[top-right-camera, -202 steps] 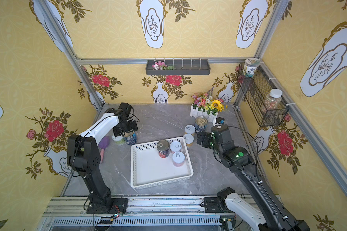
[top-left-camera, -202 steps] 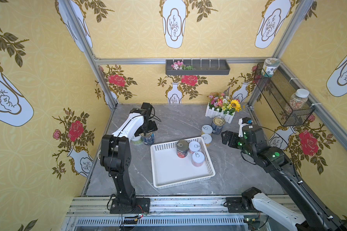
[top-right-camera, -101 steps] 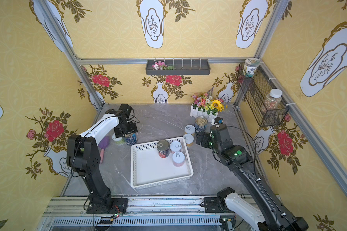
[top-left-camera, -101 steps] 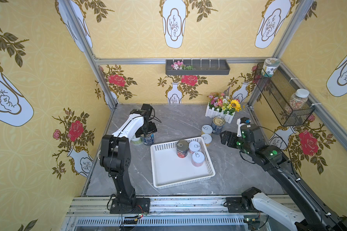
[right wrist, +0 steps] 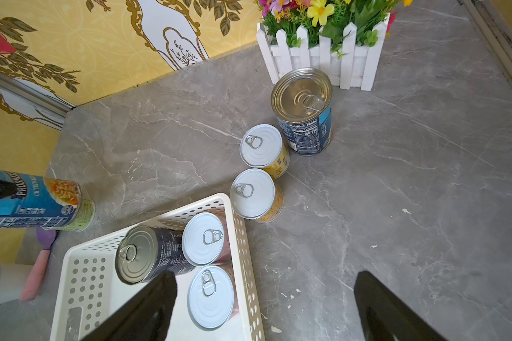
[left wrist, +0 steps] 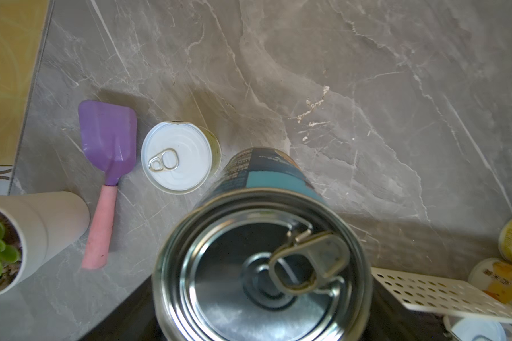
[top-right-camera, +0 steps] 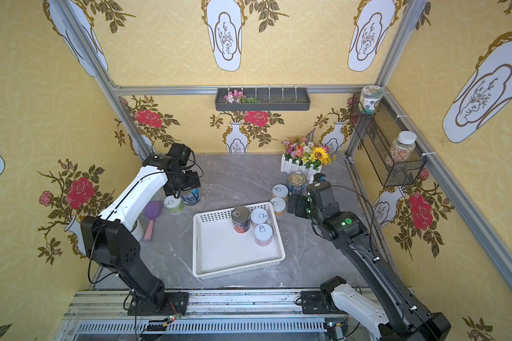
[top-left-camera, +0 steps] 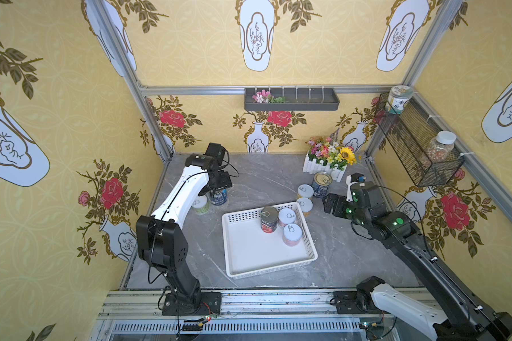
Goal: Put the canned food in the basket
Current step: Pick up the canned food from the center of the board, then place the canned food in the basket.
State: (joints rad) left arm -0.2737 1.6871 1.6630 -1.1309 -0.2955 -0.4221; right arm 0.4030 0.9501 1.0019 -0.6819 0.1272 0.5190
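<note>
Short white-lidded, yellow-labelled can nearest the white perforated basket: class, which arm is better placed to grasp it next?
Right. The open right gripper sits just beside that short yellow-labelled can, jaws facing it. The left gripper is across the white perforated basket, closed on a tall blue-labelled metal can.

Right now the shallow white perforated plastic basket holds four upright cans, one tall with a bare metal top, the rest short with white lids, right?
No, three cans, not four. Both top views show the white perforated basket holding one tall bare-metal-topped can and two short white-lidded cans, all upright.
</note>
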